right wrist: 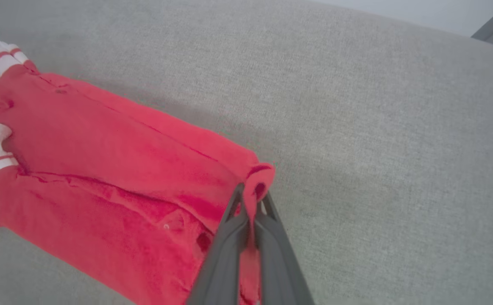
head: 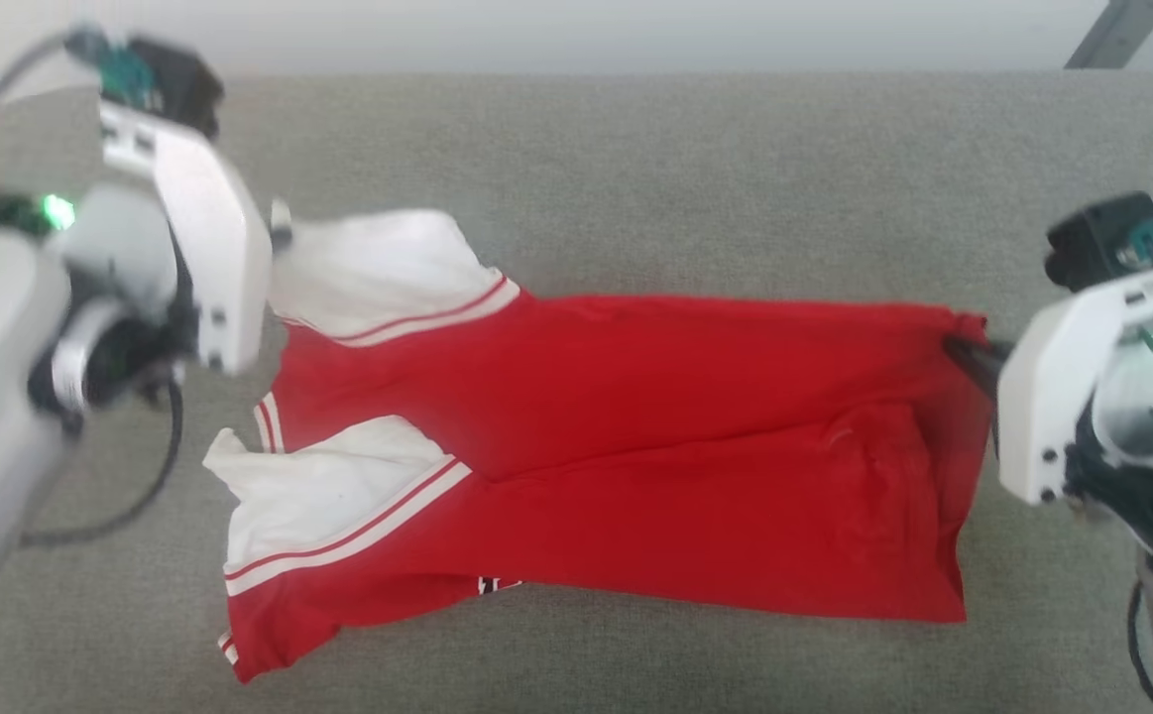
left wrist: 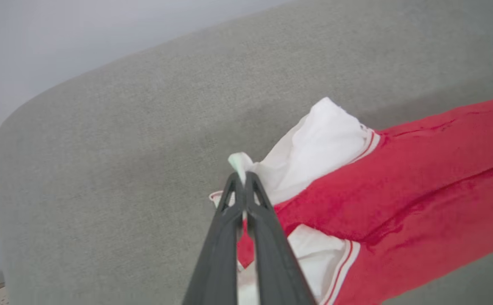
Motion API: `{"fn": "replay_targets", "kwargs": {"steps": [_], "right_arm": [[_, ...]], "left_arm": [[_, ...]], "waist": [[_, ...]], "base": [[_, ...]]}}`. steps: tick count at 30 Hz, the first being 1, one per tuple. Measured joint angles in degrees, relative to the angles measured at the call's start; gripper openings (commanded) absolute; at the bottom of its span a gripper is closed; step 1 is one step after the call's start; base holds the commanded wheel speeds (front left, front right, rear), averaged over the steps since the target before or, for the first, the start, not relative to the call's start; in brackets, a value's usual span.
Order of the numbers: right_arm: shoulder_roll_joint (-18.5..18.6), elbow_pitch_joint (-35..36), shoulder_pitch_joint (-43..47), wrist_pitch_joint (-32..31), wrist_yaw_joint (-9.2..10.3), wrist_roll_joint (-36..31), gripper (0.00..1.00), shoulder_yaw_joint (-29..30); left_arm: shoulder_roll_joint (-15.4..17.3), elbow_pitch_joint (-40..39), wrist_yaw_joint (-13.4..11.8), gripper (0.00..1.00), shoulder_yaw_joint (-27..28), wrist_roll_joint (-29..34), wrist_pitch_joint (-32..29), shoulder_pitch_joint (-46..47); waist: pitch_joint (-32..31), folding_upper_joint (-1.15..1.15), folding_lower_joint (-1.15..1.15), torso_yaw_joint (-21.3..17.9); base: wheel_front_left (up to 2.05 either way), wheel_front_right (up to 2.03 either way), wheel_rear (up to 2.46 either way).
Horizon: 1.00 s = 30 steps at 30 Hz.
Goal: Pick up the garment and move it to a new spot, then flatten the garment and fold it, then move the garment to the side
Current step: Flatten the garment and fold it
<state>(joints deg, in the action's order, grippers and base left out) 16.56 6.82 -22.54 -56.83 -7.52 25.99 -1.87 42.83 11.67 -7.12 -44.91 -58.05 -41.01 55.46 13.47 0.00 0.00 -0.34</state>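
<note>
The garment, a red jersey with white sleeves and striped trim, lies stretched sideways across the grey cushion and is folded lengthwise. My left gripper is shut on the tip of the far white sleeve; in the head view the pale wrist housing covers its fingers. At the opposite end my right gripper is shut on a red hem corner, seen in the head view as dark fingers at the garment's far right corner. A bit of black-white lettering peeks out at the front edge.
The grey cushioned surface extends beyond the garment to a pale wall at the back. A grey metal strut stands at the upper right. A black cable loops under my left forearm.
</note>
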Motion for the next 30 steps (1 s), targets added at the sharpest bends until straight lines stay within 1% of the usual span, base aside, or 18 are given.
{"fn": "replay_targets", "kwargs": {"steps": [6,8,11,12,15,17,19,20,21,22,23,24,25,26,27,30], "right_arm": [[0.74,3.74,6.15,-2.89,0.0,1.24,0.0,2.16],[0.94,3.9,8.05,-3.3,0.0,1.43,0.0,2.91],[0.74,3.6,10.32,-3.7,0.0,1.47,0.0,4.16],[0.42,3.14,10.88,-3.72,0.0,1.47,0.0,4.47],[-0.13,1.7,11.46,-3.71,0.0,1.46,0.0,4.41],[-0.49,-0.26,11.71,-3.61,0.0,1.45,0.0,4.53],[-0.9,-2.26,11.68,-3.18,0.01,1.43,0.0,4.16],[-1.21,-3.42,11.56,-2.98,0.01,1.16,0.14,3.98],[-1.57,-4.26,11.43,-2.46,0.01,1.25,0.3,3.8],[-1.98,-5.15,11.12,-2.11,0.01,1.32,0.39,3.56],[-2.14,-5.91,10.76,-1.78,0.01,1.3,0.53,3.31],[-2.08,-6.61,10.44,-1.43,0.01,1.21,1.0,3.0],[-2.07,-7.08,10.26,-1.04,0.02,1.22,1.0,2.66],[-2.14,-7.37,10.22,-0.62,0.01,1.23,1.0,2.4],[-2.15,-7.58,10.22,-0.56,0.02,1.26,1.0,2.23],[-2.09,-7.36,10.28,0.52,0.02,1.93,1.0,2.36]], "left_arm": [[7.64,-17.2,-9.51,0.0,0.94,-1.96,-1.35,-10.17],[9.5,-21.65,-12.16,0.0,1.08,-2.78,-1.31,-13.96],[11.58,-25.51,-15.21,0.0,1.25,-3.74,-0.46,-19.03],[11.98,-26.17,-15.77,0.0,1.18,-4.28,-0.29,-20.47],[12.02,-26.52,-16.11,0.0,0.77,-5.57,0.71,-23.09],[11.36,-25.81,-15.94,0.0,0.21,-6.37,1.35,-25.14],[9.72,-23.6,-15.19,0.0,-0.13,-7.31,2.34,-26.42],[8.94,-22.16,-14.49,0.0,-0.34,-7.53,3.1,-27.04],[8.42,-20.47,-13.51,0.12,-0.75,-7.43,3.91,-27.26],[7.55,-18.61,-13.21,0.17,-0.54,-7.65,4.67,-27.45],[6.79,-16.85,-12.59,0.33,-0.45,-8.43,5.34,-27.63],[6.31,-15.43,-11.6,0.8,-0.62,-8.36,6.21,-27.76],[5.68,-14.02,-10.99,0.96,-0.51,-8.35,7.22,-27.91],[5.1,-12.91,-10.33,1.0,-0.35,-8.5,7.91,-27.97],[4.85,-12.04,-9.51,1.0,-0.32,-8.48,8.65,-28.11],[4.19,-10.18,-8.37,1.0,0.29,-8.46,11.44,-28.7]], "waist": [[-0.28,0.0,0.0,0.55],[-0.28,0.0,0.0,0.7],[-0.29,0.0,0.0,0.83],[-0.29,0.0,0.0,0.87],[-0.36,0.0,0.0,0.95],[-0.46,0.0,0.0,1.0],[-0.61,0.0,0.0,1.07],[-0.7,0.0,0.0,1.06],[-0.84,0.0,0.0,1.07],[-1.02,0.0,0.0,1.08],[-1.22,0.0,0.0,1.08],[-1.47,0.0,0.0,1.06],[-1.73,0.0,0.0,1.03],[-2.04,0.0,0.0,1.01],[-2.36,0.0,0.0,0.98],[-3.34,0.0,0.0,0.91]], "base": [[0.0,0.0,0.0],[0.0,0.0,0.0],[0.0,0.0,0.0],[0.0,0.0,0.0],[0.0,0.0,0.0],[0.0,0.0,0.0],[0.0,0.0,0.0],[0.0,0.0,0.0],[0.0,0.0,0.0],[0.0,0.0,0.0],[0.0,0.0,0.0],[0.0,0.0,0.0],[0.0,0.0,0.0],[0.0,0.0,0.0],[0.0,0.0,0.0],[0.0,0.0,0.0]]}}
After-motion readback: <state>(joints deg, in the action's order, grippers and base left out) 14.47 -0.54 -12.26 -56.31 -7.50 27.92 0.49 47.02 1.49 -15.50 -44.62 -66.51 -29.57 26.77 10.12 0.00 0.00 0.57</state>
